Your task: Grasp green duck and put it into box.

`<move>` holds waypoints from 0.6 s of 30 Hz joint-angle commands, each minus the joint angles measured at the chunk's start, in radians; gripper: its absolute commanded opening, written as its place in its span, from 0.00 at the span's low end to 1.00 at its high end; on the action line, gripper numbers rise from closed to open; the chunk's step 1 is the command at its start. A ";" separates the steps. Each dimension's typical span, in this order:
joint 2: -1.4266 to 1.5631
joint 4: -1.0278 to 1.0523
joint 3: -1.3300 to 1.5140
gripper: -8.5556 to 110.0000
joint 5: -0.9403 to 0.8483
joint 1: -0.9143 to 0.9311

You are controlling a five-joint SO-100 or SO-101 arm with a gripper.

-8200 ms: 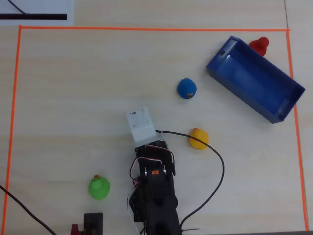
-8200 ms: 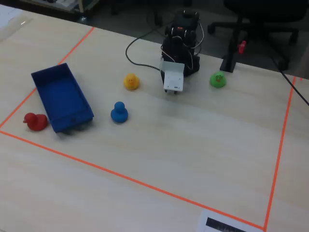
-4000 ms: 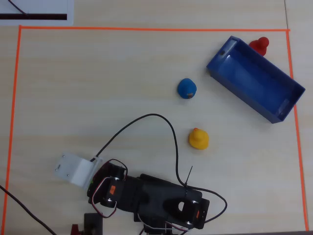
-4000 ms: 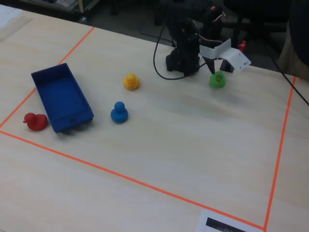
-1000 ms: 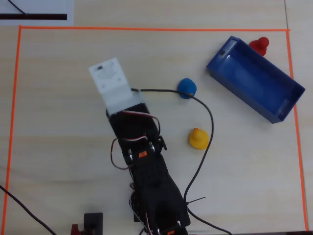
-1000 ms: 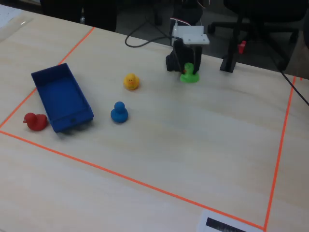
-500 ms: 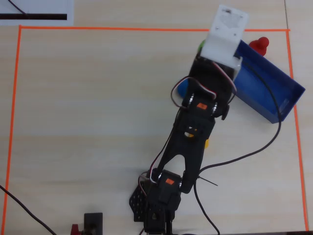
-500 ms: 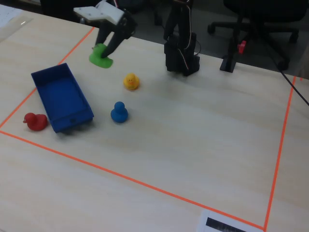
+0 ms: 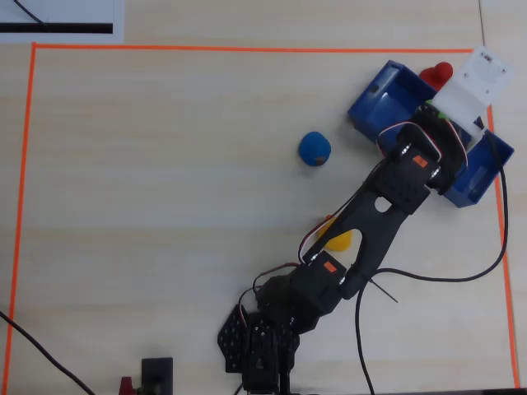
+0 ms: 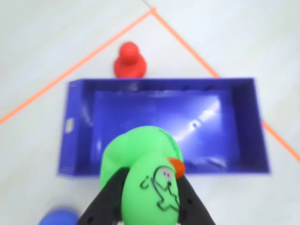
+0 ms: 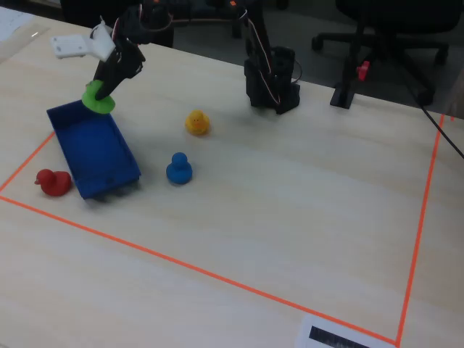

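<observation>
The green duck (image 10: 145,173) is clamped between my gripper's (image 10: 150,197) two black fingers (image 10: 110,199), with its orange beak to the right in the wrist view. It hangs in the air above the far end of the dark blue box (image 10: 164,124), whose inside holds nothing. In the fixed view the duck (image 11: 97,99) sits over the far end of the box (image 11: 94,148), with the gripper (image 11: 105,83) above it. In the overhead view only a sliver of the green duck (image 9: 440,109) shows under the white wrist part, over the box (image 9: 387,103).
A red duck (image 11: 52,181) stands just outside the box near the orange tape corner (image 10: 152,10). A blue duck (image 11: 178,168) and a yellow duck (image 11: 196,122) stand on the table. The arm's base (image 11: 272,80) is at the far edge. Orange tape (image 11: 217,275) bounds the area.
</observation>
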 commanded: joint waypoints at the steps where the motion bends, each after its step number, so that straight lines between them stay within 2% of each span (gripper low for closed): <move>1: -0.049 -0.132 -0.038 0.07 -0.011 0.012; 8: -0.216 -0.215 -0.129 0.07 -0.017 0.020; 18: -0.324 -0.258 -0.084 0.07 -0.066 0.044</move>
